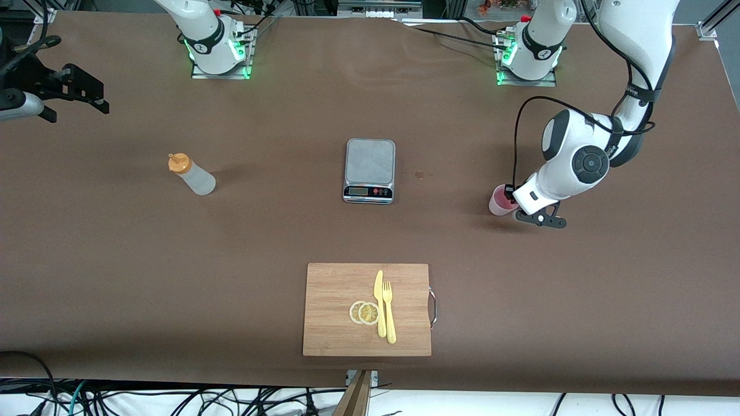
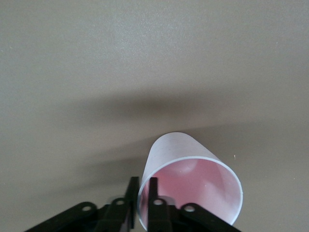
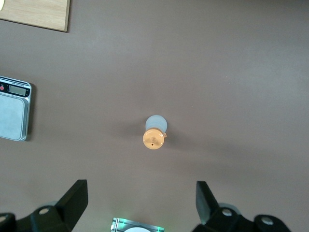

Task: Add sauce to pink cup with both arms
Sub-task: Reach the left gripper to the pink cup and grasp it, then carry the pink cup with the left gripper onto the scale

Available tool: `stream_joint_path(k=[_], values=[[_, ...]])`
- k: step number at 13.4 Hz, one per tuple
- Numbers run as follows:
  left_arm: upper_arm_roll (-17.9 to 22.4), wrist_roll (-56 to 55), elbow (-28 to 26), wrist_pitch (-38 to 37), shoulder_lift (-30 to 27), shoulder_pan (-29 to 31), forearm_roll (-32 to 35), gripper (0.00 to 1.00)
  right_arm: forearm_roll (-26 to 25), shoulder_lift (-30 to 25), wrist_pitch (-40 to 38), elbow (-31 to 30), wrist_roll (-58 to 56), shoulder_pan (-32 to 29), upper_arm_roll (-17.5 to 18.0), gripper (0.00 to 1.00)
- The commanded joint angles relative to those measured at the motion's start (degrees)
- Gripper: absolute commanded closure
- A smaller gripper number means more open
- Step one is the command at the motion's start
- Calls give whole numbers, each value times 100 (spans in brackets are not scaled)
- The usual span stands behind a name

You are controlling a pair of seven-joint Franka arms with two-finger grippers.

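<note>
Left hand (image 2: 142, 203) clenched on pink cup (image 2: 190, 186) rim, 3 o'clock of scale (image 1: 370, 169). Right hand (image 3: 140, 203) released, high over sauce (image 3: 155, 131).

Sauce bottle (image 1: 192, 176) stands alone on open desk (image 1: 277, 231), well apart from scale (image 1: 370, 170). Left gripper (image 2: 143, 200) crowds pink cup (image 1: 500, 200), fingers pinching its rim. Right gripper (image 3: 142, 200) high over bottle, fingers spread. Cutting board (image 1: 335, 306) nearest front camera.

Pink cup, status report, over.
Left gripper shut on pink cup rim, cup on table. Right gripper open, high over sauce bottle. Scale between bottle and cup.
</note>
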Motion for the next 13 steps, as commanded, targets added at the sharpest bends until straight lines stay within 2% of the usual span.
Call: stream_joint_path(k=[1,5,7,9,13], values=[[15,70,-24,43,-15,-24,-47,100,85,-39,-105,58,-57,36,-64,1],[6,52,55,-176,-137,2,-47,100,146,-48,-105,58,-57,36,-64,1],[-81,-26,177,-692,-444,-42,-55,100,146,-57,-114,58,-57,36,-64,1],[-431,-437,379,-1116,-630,-33,-56,100,146,-57,-114,50,-57,36,-55,1],[-1328,-1983,888,-1415,-595,-42,-64,100,155,-57,-114,49,-57,36,-64,1]])
